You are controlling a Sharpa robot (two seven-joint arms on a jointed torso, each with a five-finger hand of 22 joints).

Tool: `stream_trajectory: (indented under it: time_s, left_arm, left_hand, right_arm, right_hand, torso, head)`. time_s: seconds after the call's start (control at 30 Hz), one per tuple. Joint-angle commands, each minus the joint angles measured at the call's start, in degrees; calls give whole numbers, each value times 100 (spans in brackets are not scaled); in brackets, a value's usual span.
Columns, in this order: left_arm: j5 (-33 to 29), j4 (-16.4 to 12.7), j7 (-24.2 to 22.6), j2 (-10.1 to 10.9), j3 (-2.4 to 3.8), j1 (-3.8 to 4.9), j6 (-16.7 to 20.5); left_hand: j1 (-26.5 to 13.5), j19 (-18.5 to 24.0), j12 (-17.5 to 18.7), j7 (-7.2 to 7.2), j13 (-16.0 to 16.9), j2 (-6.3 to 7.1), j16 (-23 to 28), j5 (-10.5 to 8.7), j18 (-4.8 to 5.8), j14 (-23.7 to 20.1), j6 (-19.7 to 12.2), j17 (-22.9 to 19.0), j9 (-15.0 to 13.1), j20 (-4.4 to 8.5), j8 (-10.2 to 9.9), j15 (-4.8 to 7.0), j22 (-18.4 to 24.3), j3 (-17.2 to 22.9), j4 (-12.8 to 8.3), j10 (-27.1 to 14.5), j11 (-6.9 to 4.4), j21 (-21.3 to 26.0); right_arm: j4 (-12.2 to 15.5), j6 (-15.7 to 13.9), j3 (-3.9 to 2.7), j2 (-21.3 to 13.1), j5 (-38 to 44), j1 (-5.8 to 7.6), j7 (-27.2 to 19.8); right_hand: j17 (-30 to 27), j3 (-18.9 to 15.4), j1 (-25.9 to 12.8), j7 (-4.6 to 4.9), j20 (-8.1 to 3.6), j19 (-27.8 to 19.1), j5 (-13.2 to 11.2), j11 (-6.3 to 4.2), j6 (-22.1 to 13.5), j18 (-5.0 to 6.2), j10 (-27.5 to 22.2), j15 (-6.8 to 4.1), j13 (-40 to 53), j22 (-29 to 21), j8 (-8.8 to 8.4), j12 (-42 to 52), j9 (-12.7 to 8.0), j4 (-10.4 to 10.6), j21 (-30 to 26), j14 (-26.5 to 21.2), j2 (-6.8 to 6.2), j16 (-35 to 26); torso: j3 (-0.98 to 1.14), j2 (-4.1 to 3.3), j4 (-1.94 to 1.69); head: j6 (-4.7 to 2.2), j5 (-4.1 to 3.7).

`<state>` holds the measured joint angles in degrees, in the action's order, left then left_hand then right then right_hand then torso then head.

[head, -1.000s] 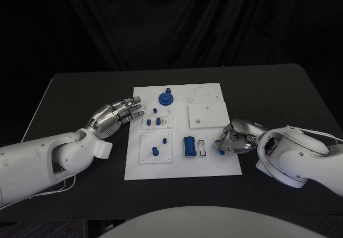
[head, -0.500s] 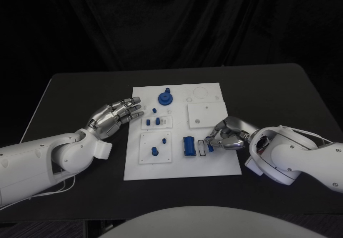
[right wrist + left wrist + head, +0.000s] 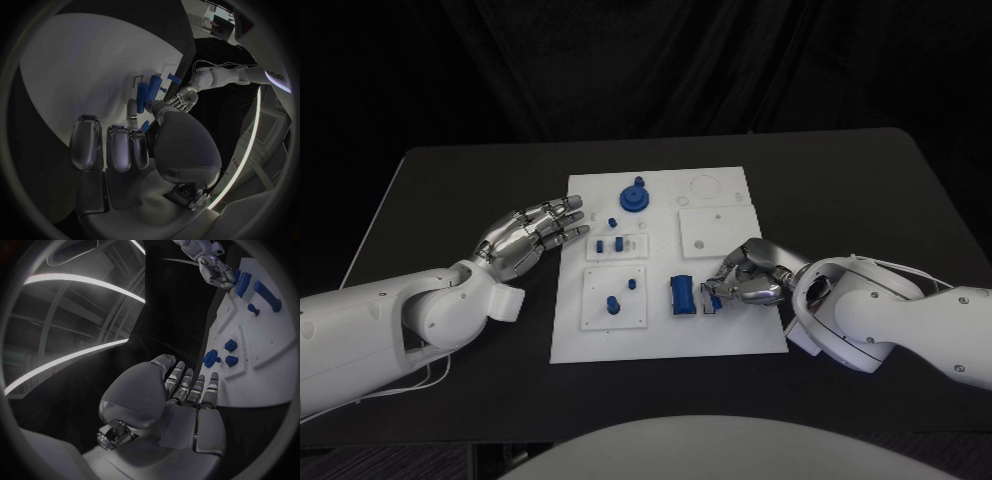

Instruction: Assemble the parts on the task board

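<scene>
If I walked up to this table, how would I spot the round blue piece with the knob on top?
Find the white board in the middle of the black table, then look at its far end, away from the robot. The round blue piece stands there, left of centre, beyond the left hand. It is a flat disc with an upright knob, while the other blue pieces are small pegs or a long block.

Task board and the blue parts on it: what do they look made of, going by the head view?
The task board looks like matte white plastic, possibly printed: flat, even, no glare, with raised square panels. The blue parts look like moulded or printed plastic: uniform saturated colour with a dull sheen. The right robot hand next to them reads as silver metal or metallised plastic, showing bright highlights.
</scene>
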<state>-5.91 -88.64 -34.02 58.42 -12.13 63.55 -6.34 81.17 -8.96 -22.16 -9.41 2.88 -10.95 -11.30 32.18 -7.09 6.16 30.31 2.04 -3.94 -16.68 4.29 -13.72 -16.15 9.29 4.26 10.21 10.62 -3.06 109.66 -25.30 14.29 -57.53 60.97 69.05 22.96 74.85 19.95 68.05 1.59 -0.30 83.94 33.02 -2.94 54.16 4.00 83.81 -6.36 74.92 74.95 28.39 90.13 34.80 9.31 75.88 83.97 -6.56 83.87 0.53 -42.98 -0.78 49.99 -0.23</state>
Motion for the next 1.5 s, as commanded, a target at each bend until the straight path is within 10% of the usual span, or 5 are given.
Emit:
stream_trajectory:
  time_s: [0.03, 0.23, 0.53, 1.27, 1.5]
  left_arm:
    - [-11, -20, -53, -5, 4, -10, -52]
    - [-11, -8, -50, -18, 4, -10, -62]
    - [-11, 20, -39, -44, 4, -11, -84]
    - [-11, 71, 1, -76, 3, -28, -135]
    - [-11, 68, -1, -61, 3, -38, -136]
  left_hand:
    - [-57, -34, -23, -97, 9, 24, -22, -2, 37, 27, 45, 5, -7, -9, 21, 15, -4, 35, 12, 4, 35, -37]
    - [-57, -34, -23, -97, 9, 24, -22, -2, 37, 27, 45, 5, -7, -9, 21, 15, -4, 35, 12, 4, 35, -37]
    - [-60, -34, -20, -98, 8, 28, -25, -2, 36, 29, 42, 6, -7, -10, 21, 14, -1, 41, 11, 4, 37, -36]
    - [-66, -35, -17, -101, 7, 32, -29, -3, 36, 30, 37, 6, -6, -10, 20, 9, 0, 55, 12, 4, 36, -36]
    - [-66, -35, -17, -101, 7, 32, -29, -3, 36, 30, 37, 6, -6, -10, 20, 9, 0, 55, 12, 4, 36, -36]
  right_arm:
    - [-4, 139, -1, 25, 8, -43, 203]
    - [-21, 199, -1, 68, 62, -84, 271]
    - [-78, 150, -1, 105, 139, -103, 298]
    - [-90, -183, -2, 70, 291, -106, -54]
    - [14, 11, 0, -89, 288, -112, -174]
  right_hand:
    - [-11, 55, -61, -5, 42, 175, -18, 36, -3, -60, 619, 23, 1508, 1055, 18, -13, -5, -21, -45, 350, -8, -29]
    - [-40, -7, -184, 3, 49, 166, -187, 42, -19, -56, 619, 30, 1508, 1047, 12, -13, -9, 17, -67, 343, 4, -43]
    - [-98, -380, -595, 42, 78, 149, -1111, 79, -28, -46, 619, 61, 1508, 1033, -16, -13, -39, 271, -111, 334, 95, -66]
    - [-142, -815, -869, 48, 89, 131, -1730, 87, -5, -34, 619, 69, 1508, 1017, 14, -13, -38, 597, -165, 329, 201, -82]
    - [-84, -1011, -824, 19, 80, 145, -1580, 65, 46, -42, 619, 53, 1508, 1031, 108, -13, 24, 602, -123, 341, 160, -53]
  torso:
    - [3, 1, 5]
    - [4, 6, 10]
    - [5, 9, 11]
    - [9, 9, 11]
    - [8, 10, 11]
  head:
    - [1, 6]
    - [1, 18]
    - [1, 19]
    - [1, 30]
    - [1, 44]
